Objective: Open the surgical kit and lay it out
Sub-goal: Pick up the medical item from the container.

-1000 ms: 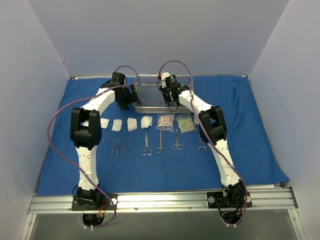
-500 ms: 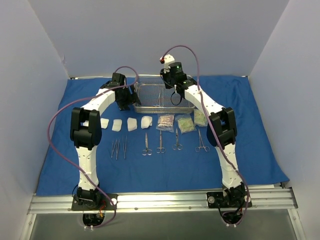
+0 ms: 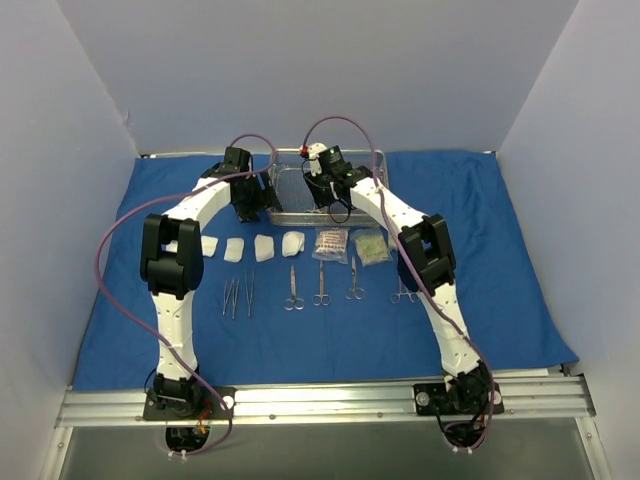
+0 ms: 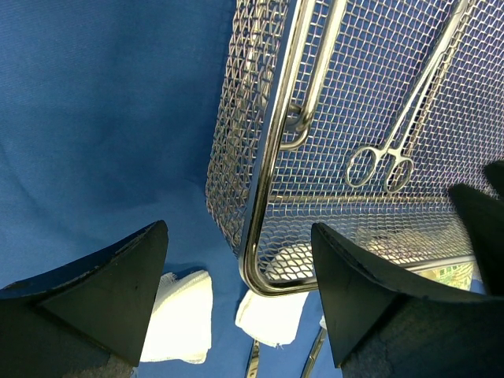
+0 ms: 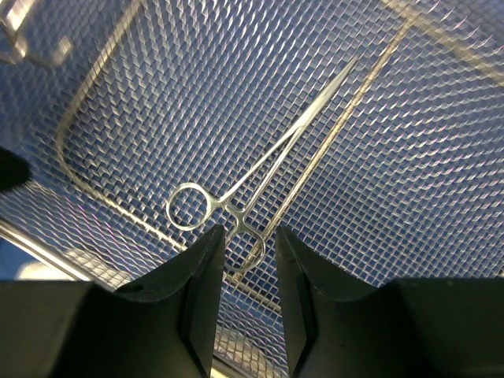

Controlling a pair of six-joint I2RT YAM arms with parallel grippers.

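Well, the forceps [image 5: 264,161] in the mesh tray [image 4: 272,157] look thin, stiff, slippery: pinch by the rings. The right tool [image 5: 248,240] stands narrowly apart, empty; the left tool [image 4: 236,268] wide.

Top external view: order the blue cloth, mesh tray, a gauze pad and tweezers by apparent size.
1. blue cloth
2. mesh tray
3. gauze pad and tweezers: no clear rank; tweezers longer, pad broader.

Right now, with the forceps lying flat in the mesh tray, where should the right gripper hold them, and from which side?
Probably take the forceps by the shanks just past the rings, from straight above. They lie flat on the mesh tray, leaving no gap underneath; the right gripper hangs over the rings, jaws apart.
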